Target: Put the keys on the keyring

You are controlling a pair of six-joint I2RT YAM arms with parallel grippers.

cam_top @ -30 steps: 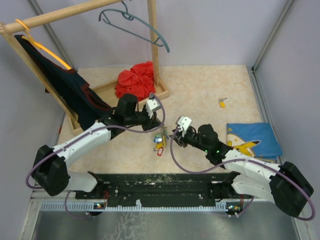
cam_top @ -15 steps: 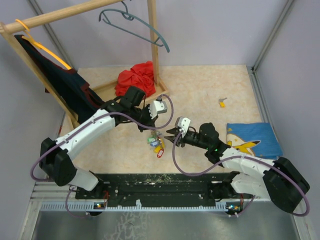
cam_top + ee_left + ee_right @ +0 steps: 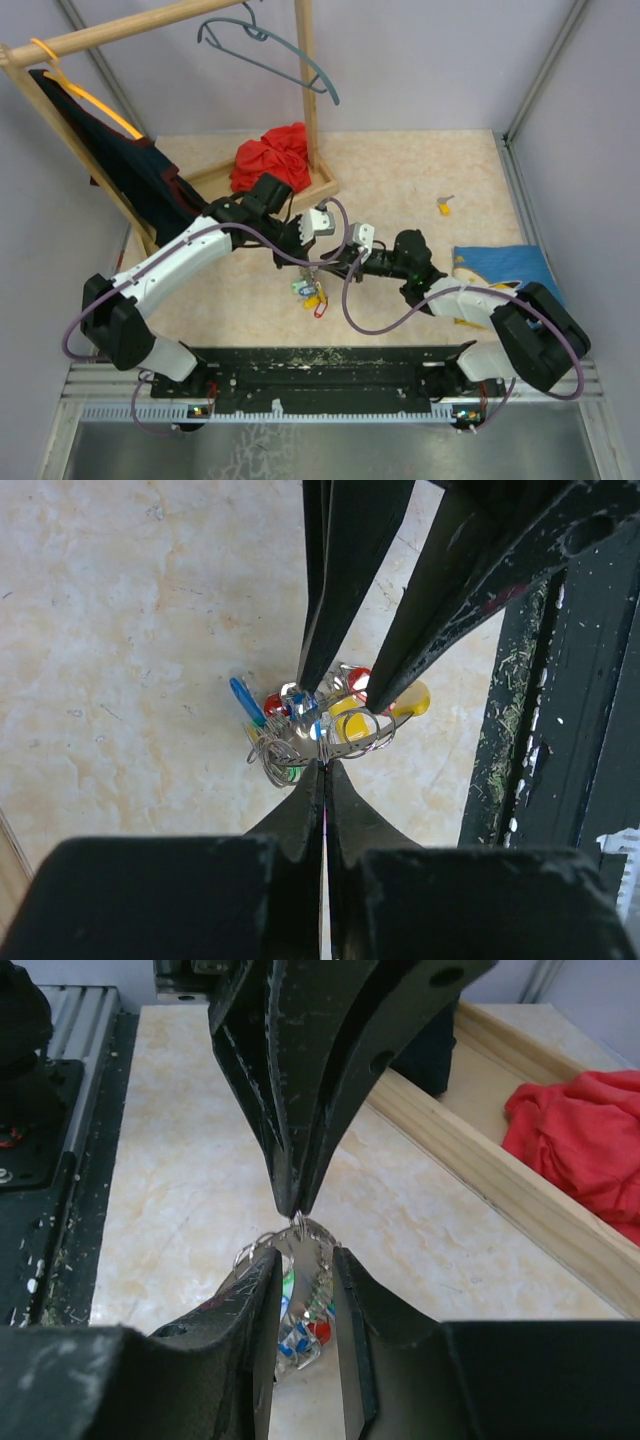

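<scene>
Keys (image 3: 300, 712) with coloured tags dangle from the keyring (image 3: 300, 1224), which is held above the desk (image 3: 400, 170), probably so the bunch hangs free. The left gripper (image 3: 323, 770) pinches the ring's wire, jaws pressed together. The right gripper (image 3: 305, 1258) straddles it, jaws part-spread, likely to steady it, and crowds the ring. One yellow-tagged key (image 3: 444, 206) lies well apart, near a blue cloth (image 3: 505, 280).

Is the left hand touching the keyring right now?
Touching. The right wrist view shows the left hand pinched shut on the top wire of the keyring, with no gap between them.
</scene>
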